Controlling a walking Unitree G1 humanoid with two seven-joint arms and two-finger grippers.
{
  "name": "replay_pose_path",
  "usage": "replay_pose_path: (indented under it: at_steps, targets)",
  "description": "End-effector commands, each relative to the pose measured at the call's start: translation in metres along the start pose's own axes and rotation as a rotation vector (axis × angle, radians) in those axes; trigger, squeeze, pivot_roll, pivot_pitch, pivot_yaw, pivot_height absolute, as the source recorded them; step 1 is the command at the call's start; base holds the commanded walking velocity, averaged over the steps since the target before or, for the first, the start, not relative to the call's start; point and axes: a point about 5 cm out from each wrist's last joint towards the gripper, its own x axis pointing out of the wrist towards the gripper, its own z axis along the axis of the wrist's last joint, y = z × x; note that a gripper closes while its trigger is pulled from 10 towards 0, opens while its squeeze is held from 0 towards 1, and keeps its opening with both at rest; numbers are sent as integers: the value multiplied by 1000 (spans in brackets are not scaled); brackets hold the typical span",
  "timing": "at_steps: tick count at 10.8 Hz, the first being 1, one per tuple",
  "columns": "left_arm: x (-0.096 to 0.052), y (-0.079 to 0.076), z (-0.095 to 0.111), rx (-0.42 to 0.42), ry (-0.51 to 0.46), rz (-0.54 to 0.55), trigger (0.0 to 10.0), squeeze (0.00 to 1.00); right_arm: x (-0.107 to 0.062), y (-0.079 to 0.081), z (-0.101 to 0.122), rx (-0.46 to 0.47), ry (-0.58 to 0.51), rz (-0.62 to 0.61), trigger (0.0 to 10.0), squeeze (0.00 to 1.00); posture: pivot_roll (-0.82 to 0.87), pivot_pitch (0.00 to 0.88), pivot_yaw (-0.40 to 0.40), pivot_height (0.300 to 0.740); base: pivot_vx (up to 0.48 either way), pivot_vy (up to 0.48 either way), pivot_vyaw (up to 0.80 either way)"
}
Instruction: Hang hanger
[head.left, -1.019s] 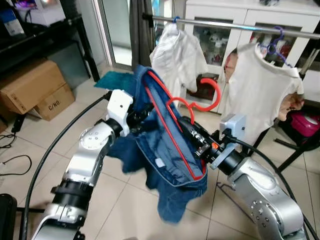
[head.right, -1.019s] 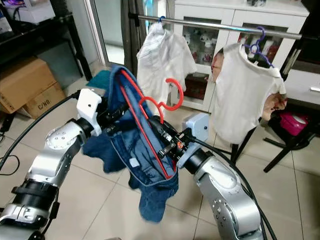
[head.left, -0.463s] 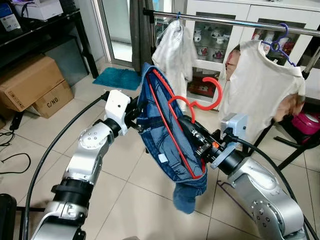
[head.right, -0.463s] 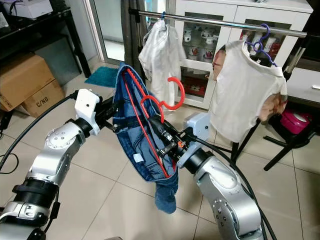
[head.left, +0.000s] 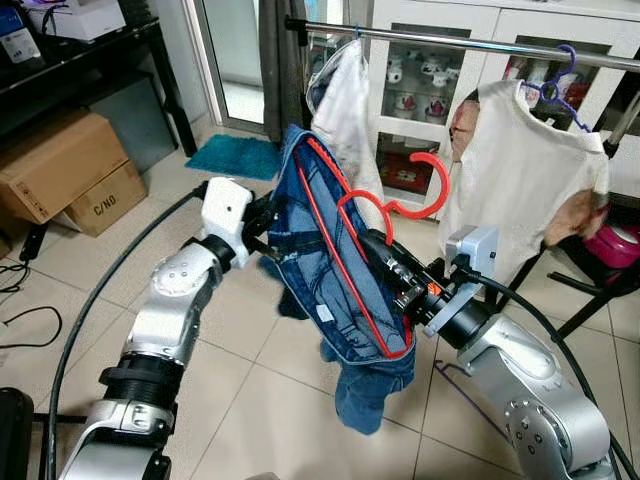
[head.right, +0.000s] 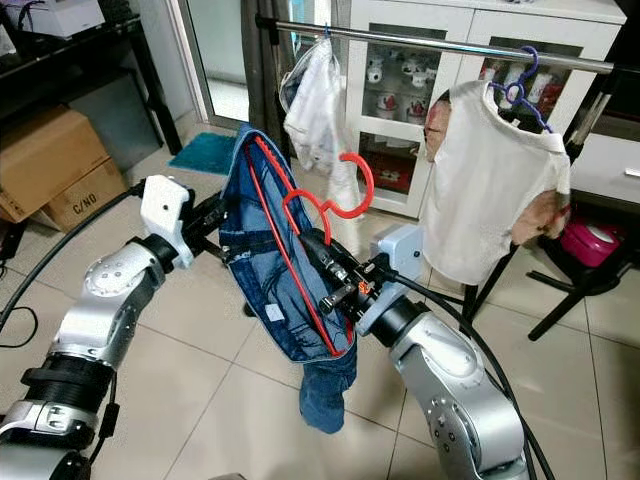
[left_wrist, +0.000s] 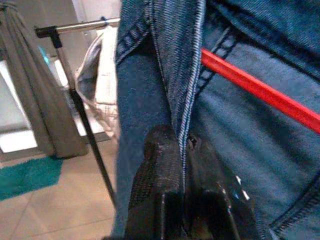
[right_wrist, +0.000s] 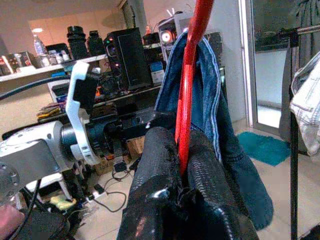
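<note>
Here, in the middle of the frame, the right gripper is clenching the neck of a red hanger, whose hook is curling up toward the upper right, below the metal rail and not touching it. A pair of blue jeans is draping over the hanger, one leg dangling toward the lower middle of the frame above the floor. The left gripper is pinching the denim's stitched edge at the left side of the garment, its two black fingers closed on the fabric, just beside the red bar. The rail is running across the top of the frame, carrying a white shirt on a blue hook at upper middle and a cream T-shirt on a purple hanger at upper right. Behind them a white cabinet with glass doors is showing cups inside. The floor is pale beige tile. A teal mat is lying at upper left by a glass door, with two cardboard boxes under a black shelf at far left. Black cables are looping over the tiles at lower left.
</note>
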Motion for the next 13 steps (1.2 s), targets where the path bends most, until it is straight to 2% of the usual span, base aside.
replay_pose_path:
  at_steps: [1, 2, 3, 4, 5, 6, 7, 8, 9, 10, 11, 12, 13]
  targets:
    - [1, 4, 5, -2, -7, -8, 0, 0, 0, 3, 9, -12, -35, 18, 0, 0, -100, 0, 74, 740, 0, 0, 0]
    - [1, 5, 9, -12, -36, -16, 0, 0, 0, 3, 6, -17, -11, 16, 0, 0, -102, 0, 75, 740, 0, 0, 0]
    - [-2, 6, 23, -54, -127, -52, 0, 0, -2, 1, -1, -51, 53, 8, 0, 0, -103, 0, 76, 740, 0, 0, 0]
    - [-8, 4, 43, -136, -267, -133, 0, 0, -6, 1, -8, -88, 115, 32, 0, 0, -102, 0, 76, 740, 0, 0, 0]
    - [-18, 20, 69, -249, -430, -102, 0, 0, -15, -3, -13, -100, 164, 50, 0, 0, -97, 0, 74, 740, 0, 0, 0]
    - [-21, 33, 77, -287, -483, -43, 0, 0, -19, -4, -14, -99, 181, 69, 0, 0, -95, 0, 73, 740, 0, 0, 0]
    - [-24, 61, 81, -332, -521, 153, 0, 0, -23, -3, -10, -74, 166, 110, 0, 0, -94, 0, 74, 740, 0, 0, 0]
    - [-30, 90, 72, -332, -463, 403, 0, 0, -24, 1, -5, -31, 123, 148, 0, 0, -93, 0, 75, 740, 0, 0, 0]
    - [-33, 100, 61, -305, -399, 495, 0, 0, -24, 6, -3, -2, 97, 177, 0, 0, -94, 0, 76, 740, 0, 0, 0]
    - [-28, 94, 49, -307, -314, 476, 0, 0, -22, 14, 1, 43, 48, 210, 0, 0, -96, 0, 81, 740, 0, 0, 0]
    - [-20, 81, 38, -290, -222, 391, 0, 0, -16, 11, 7, 57, -8, 152, 0, 0, -98, 0, 85, 740, 0, 0, 0]
    - [-7, 43, 20, -253, -79, 135, 0, 0, -2, -8, 17, 64, -116, -84, 0, 0, -99, 0, 91, 740, 0, 0, 0]
    - [-8, 13, 14, -257, -45, -65, 0, 0, 2, -26, 23, 97, -200, -274, 0, 0, -100, 0, 94, 740, 0, 0, 0]
